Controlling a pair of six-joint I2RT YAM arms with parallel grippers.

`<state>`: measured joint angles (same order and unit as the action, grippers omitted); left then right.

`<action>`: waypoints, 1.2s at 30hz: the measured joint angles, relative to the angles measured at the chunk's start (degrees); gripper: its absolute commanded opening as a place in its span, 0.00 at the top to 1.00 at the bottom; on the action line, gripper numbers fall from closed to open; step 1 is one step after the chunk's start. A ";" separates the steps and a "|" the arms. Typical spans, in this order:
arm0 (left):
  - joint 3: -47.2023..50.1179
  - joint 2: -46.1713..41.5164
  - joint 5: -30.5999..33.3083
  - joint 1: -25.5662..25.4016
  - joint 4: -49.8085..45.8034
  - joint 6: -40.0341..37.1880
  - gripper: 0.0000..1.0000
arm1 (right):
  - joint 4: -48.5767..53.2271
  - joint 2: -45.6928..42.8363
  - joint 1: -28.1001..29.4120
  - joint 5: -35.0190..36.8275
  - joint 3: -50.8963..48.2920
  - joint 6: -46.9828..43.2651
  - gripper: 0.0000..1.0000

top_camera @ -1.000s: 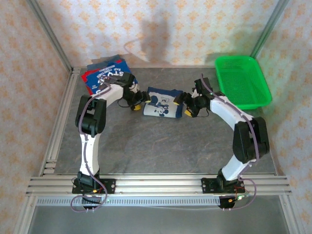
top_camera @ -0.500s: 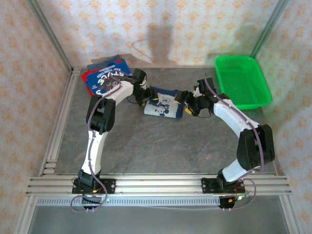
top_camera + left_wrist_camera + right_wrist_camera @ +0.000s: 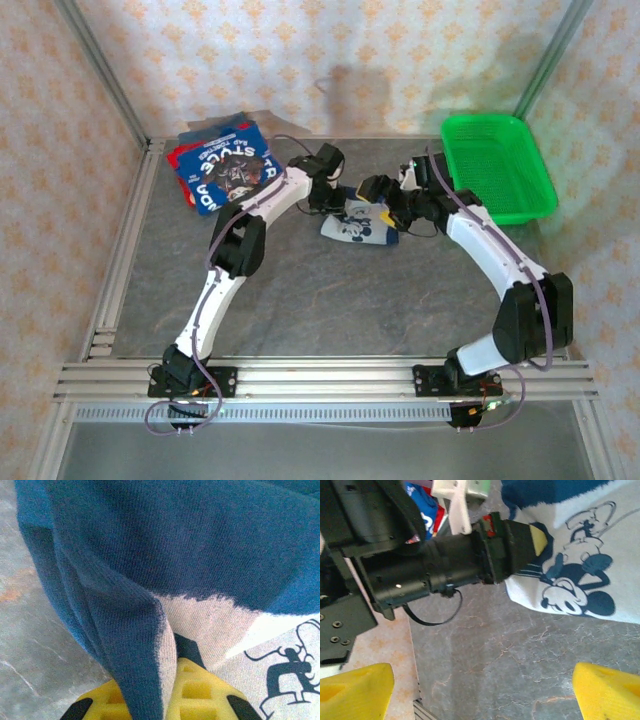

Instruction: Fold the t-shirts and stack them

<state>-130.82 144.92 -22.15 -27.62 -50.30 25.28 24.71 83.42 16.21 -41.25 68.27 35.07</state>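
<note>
Pinching a raised fold of the blue cartoon-mouse t-shirt, left gripper clamped shut, right gripper spread wide just right of it, both arms stretched toward it, folded stack well left, white lettering too small to read

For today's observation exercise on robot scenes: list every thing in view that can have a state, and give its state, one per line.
Cartoon t-shirt: folded, on the table, one edge pinched.
Left gripper: shut on that shirt's edge.
Right gripper: open, holding nothing.
Stacked t-shirts: folded, piled, untouched.
Green basket: upright, empty.
</note>
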 measured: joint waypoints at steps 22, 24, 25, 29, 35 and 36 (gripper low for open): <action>-15.54 -9.29 8.74 5.42 -8.98 -14.88 1.00 | -5.92 -6.91 0.00 0.55 -5.40 3.26 0.01; -16.09 -9.31 8.48 6.38 -9.03 -15.37 1.00 | -6.38 -7.08 0.00 0.57 -5.55 3.43 0.01; -16.22 -9.31 8.20 6.84 -9.11 -15.56 1.00 | -6.56 -7.15 0.00 0.55 -5.68 3.48 0.01; -16.59 -9.31 7.39 8.90 -9.14 -16.22 1.00 | -6.80 -7.21 0.00 0.72 -6.29 3.85 0.01; -18.60 -9.46 6.14 12.35 -8.63 -16.11 1.00 | -6.99 -7.21 0.00 0.76 -6.47 3.89 0.01; -18.97 -9.57 5.86 12.92 -8.35 -15.89 1.00 | -7.19 -7.21 0.00 0.76 -6.49 3.89 0.01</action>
<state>-149.80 135.35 -16.29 -14.70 -58.65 9.39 17.52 76.20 16.21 -40.49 61.78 38.96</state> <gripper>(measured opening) 0.078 0.993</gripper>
